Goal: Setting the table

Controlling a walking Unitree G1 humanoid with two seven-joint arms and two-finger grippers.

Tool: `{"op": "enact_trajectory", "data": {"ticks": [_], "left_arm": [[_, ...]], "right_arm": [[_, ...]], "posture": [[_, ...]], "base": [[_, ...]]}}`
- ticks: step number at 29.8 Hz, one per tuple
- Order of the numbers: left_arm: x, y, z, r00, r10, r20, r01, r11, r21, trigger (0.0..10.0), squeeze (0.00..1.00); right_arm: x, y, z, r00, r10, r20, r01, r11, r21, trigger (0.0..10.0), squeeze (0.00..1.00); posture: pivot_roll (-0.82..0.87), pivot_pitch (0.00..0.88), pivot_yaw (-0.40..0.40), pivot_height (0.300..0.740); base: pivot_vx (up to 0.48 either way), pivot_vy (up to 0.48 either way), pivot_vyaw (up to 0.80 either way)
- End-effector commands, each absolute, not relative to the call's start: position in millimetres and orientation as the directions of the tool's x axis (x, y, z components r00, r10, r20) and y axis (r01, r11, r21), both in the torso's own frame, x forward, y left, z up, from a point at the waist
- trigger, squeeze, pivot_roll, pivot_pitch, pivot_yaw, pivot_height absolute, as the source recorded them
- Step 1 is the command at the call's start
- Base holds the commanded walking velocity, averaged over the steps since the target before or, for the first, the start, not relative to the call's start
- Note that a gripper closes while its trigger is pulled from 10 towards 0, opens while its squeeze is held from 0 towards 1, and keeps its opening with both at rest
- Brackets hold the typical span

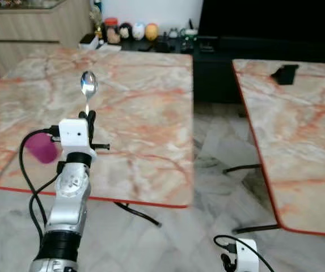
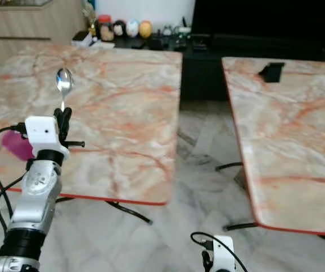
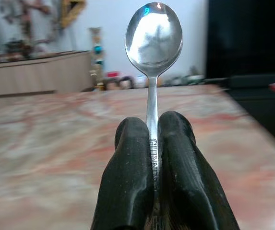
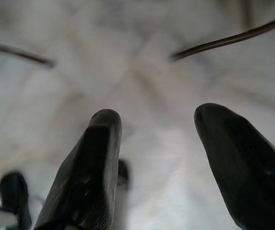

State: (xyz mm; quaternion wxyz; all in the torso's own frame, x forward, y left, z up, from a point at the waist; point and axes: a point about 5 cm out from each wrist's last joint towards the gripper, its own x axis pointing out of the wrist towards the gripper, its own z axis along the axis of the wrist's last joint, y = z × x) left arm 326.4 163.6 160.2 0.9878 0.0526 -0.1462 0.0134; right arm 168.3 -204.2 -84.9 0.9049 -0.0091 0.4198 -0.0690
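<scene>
Two marble-patterned tables, one on my left (image 1: pixel 128 113) and one on my right (image 1: pixel 298 130), stand apart on a pale marble floor (image 1: pixel 213 170). Beyond them I see a white wall (image 1: pixel 151 11), a wooden cabinet (image 1: pixel 32 28), and small figurines (image 1: pixel 131 31) lined along a dark low shelf (image 1: pixel 224 48).

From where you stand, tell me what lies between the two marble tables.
Between the left table and the right table, the eye views show bare pale marble floor, with black table legs reaching into it at the near end.
</scene>
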Motion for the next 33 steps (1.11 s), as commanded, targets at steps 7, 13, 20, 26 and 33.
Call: {"op": "enact_trajectory", "data": {"ticks": [7, 13, 20, 26, 33], "left_arm": [[329.8, 170.7, 162.4, 0.957, 0.019, 0.288, -0.057, 0.991, 0.122, 10.0, 0.0], [330.6, 174.5, 162.4, 0.958, 0.03, 0.286, -0.068, 0.99, 0.125, 10.0, 0.0], [331.4, 176.0, 163.2, 0.957, 0.036, 0.287, -0.074, 0.99, 0.123, 10.0, 0.0], [332.5, 175.6, 163.1, 0.958, 0.04, 0.283, -0.076, 0.99, 0.119, 10.0, 0.0], [333.7, 176.4, 162.2, 0.96, 0.045, 0.277, -0.079, 0.99, 0.114, 10.0, 0.0]], "right_arm": [[168.0, -199.8, -86.2, 0.627, -0.134, -0.767, 0.134, 0.989, -0.062, 10.0, 0.0], [167.7, -198.8, -87.0, 0.615, -0.122, -0.779, 0.116, 0.991, -0.063, 10.0, 0.0], [168.1, -198.2, -87.0, 0.616, -0.119, -0.779, 0.115, 0.992, -0.061, 10.0, 0.0], [168.5, -198.6, -86.6, 0.619, -0.121, -0.776, 0.116, 0.991, -0.062, 10.0, 0.0], [169.1, -198.4, -86.4, 0.62, -0.115, -0.776, 0.104, 0.993, -0.064, 10.0, 0.0]], "posture": [[0.04, 0.0, -0.013, 0.74], [0.05, 0.0, -0.011, 0.74], [0.05, 0.0, -0.011, 0.74], [0.05, 0.0, -0.012, 0.74], [0.04, 0.0, -0.01, 0.74]], "base": [[0.0, -0.465, 0.0], [0.0, -0.465, -0.66], [0.0, -0.465, -0.24], [0.0, -0.463, 0.0], [0.0, -0.46, 0.0]]}}
